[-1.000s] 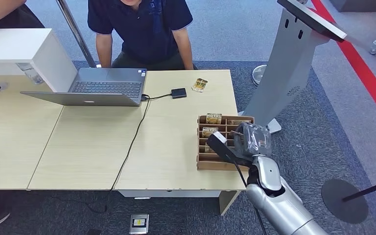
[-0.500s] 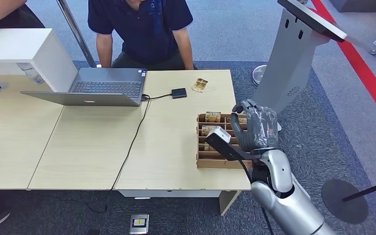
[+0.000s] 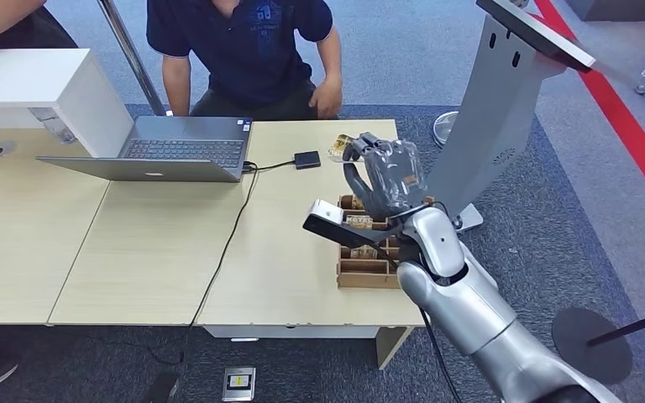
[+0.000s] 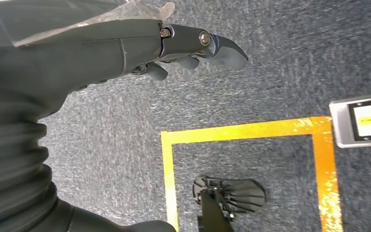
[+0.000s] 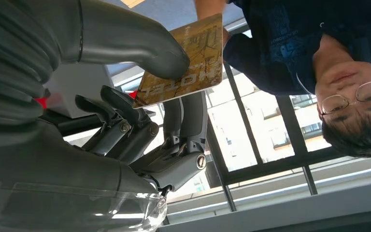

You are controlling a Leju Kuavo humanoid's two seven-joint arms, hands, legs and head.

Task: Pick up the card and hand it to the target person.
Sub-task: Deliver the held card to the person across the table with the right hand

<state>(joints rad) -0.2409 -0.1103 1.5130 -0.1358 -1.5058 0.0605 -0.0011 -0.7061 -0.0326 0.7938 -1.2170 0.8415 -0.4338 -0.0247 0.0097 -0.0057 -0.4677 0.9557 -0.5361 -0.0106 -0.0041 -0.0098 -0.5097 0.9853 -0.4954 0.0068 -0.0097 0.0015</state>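
My right hand point(image 3: 384, 176) is raised above the far part of the table, fingers pointing toward the person in a dark blue shirt point(image 3: 243, 46). Seen from the right wrist, the same hand point(image 5: 125, 125) pinches a brown printed card point(image 5: 193, 55) between its thumb and fingers, and the person point(image 5: 290, 43) is close behind the card. The person's hand point(image 3: 329, 104) rests at the table's far edge, a short way beyond my fingers. My left hand point(image 4: 174, 43) hangs over the carpet with nothing in it, fingers loosely spread.
A wooden card rack point(image 3: 369, 267) with several cards stands under my right forearm. A loose card point(image 3: 336, 149), a small black box point(image 3: 306, 159) and an open laptop point(image 3: 180, 149) lie further back. A grey kiosk stand point(image 3: 504, 109) rises on the right.
My right hand has lifted from the card rack and moved forward and left toward the person. The person's arm has come to the table's far edge.
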